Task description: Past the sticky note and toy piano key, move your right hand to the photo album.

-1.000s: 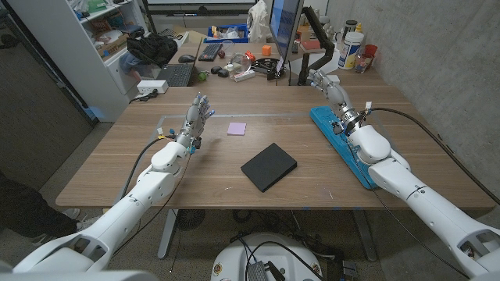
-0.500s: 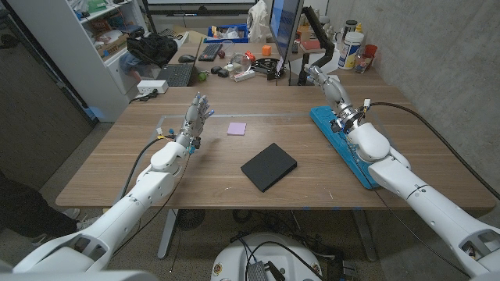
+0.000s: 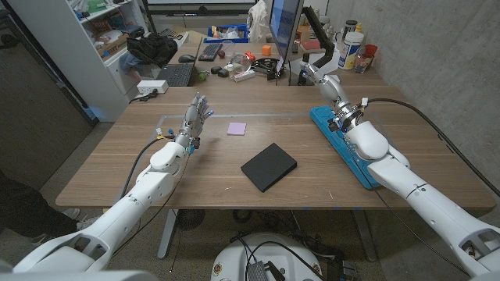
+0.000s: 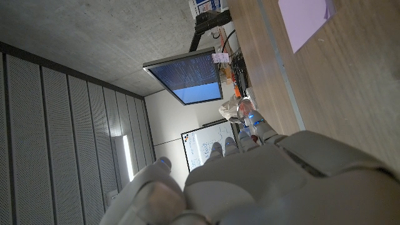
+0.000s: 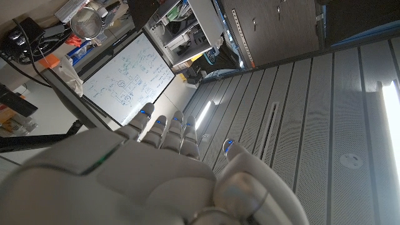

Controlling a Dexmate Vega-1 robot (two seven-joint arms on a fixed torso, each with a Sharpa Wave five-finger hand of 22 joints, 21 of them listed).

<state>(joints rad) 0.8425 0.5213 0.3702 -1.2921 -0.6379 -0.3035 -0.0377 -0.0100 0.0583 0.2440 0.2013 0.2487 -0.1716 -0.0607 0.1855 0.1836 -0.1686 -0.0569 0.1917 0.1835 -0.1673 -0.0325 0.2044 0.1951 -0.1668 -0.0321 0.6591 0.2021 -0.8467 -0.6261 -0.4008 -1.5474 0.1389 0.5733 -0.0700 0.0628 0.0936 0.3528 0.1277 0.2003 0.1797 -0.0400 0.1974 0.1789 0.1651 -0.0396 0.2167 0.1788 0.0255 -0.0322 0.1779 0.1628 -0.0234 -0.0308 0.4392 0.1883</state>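
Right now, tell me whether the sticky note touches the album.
Apart. The head view shows bare wood between the sticky note and the album.

No lettering I can read anywhere: the whiteboard [image 5: 128,72] beyond my fingers [image 5: 164,128] carries scribbles too small to make out, and the monitor [image 4: 185,76] shows only blurred lines.

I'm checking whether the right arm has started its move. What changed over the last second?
The right hand has lifted and drifted farther from the robot, toward the table's far edge beyond the blue toy piano; it holds nothing. The left hand, the purple sticky note and the black photo album stayed where they were.
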